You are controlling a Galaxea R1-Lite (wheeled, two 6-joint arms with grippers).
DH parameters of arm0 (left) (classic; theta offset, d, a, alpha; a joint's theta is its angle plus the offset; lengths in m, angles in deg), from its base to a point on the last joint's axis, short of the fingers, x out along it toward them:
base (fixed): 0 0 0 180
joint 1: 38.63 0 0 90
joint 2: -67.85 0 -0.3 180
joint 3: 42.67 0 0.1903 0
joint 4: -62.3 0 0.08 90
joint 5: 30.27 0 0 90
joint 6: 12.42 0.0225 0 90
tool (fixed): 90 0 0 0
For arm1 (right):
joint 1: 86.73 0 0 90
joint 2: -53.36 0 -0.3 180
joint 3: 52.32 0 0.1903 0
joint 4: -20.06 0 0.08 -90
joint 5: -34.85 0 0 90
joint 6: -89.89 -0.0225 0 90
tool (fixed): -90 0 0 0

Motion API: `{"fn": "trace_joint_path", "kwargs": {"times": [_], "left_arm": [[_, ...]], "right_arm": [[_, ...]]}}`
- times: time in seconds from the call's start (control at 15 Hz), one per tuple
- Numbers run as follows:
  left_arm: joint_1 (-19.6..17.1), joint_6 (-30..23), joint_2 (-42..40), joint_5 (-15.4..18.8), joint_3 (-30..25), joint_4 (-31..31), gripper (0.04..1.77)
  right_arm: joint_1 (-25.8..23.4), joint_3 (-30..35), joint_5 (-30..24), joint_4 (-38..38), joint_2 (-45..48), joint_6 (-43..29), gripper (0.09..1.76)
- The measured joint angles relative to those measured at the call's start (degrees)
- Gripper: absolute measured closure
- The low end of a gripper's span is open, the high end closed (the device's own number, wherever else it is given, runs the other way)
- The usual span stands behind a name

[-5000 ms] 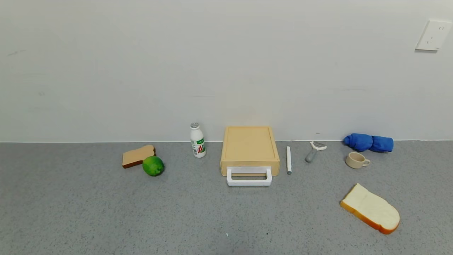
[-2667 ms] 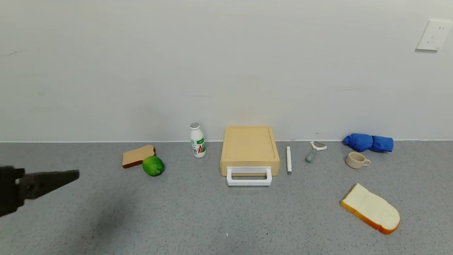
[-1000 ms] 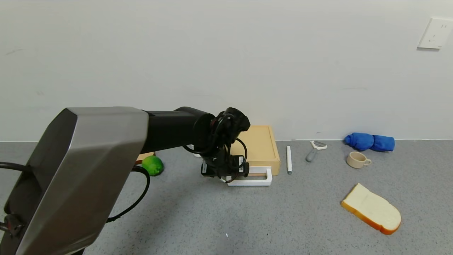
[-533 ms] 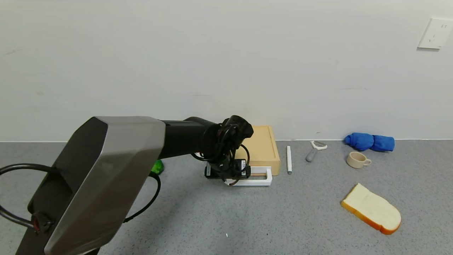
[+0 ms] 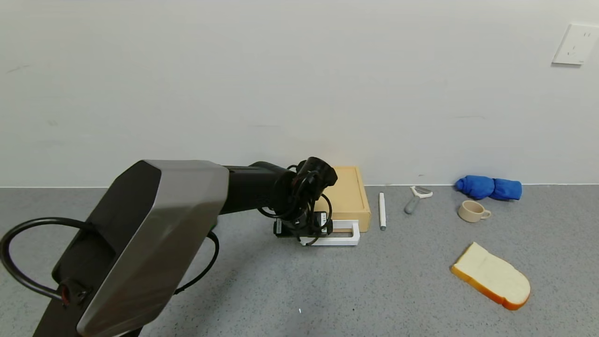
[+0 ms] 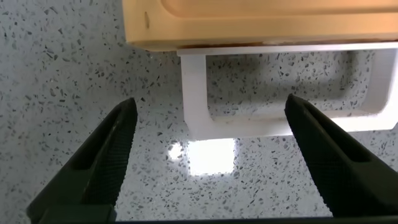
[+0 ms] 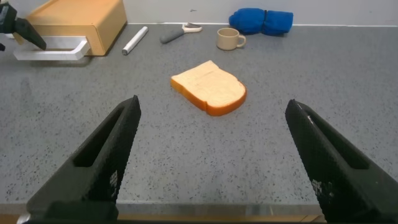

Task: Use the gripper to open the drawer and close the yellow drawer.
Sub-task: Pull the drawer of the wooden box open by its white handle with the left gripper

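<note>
My left gripper (image 6: 208, 158) hangs spread over the handle's (image 6: 205, 127) left corner; I'd shift right, drop astride the front bar, pinch, then pull the drawer (image 5: 344, 199) straight.

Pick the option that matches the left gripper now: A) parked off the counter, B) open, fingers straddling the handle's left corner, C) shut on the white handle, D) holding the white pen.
B: the left gripper is open, its fingers apart either side of the handle corner.
</note>
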Motion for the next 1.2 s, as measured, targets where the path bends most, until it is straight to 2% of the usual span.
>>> {"fn": "trace_joint_path", "kwargs": {"times": [0.67,1.2], "left_arm": [[0.3,-0.3,1.5,-0.2,0.0,0.5,0.09],[1.6,-1.8,1.3,2.4,0.0,-5.0,0.09]], "right_arm": [[0.0,0.0,0.0,0.0,0.0,0.0,0.14],[0.0,0.0,0.0,0.0,0.0,0.0,0.14]]}}
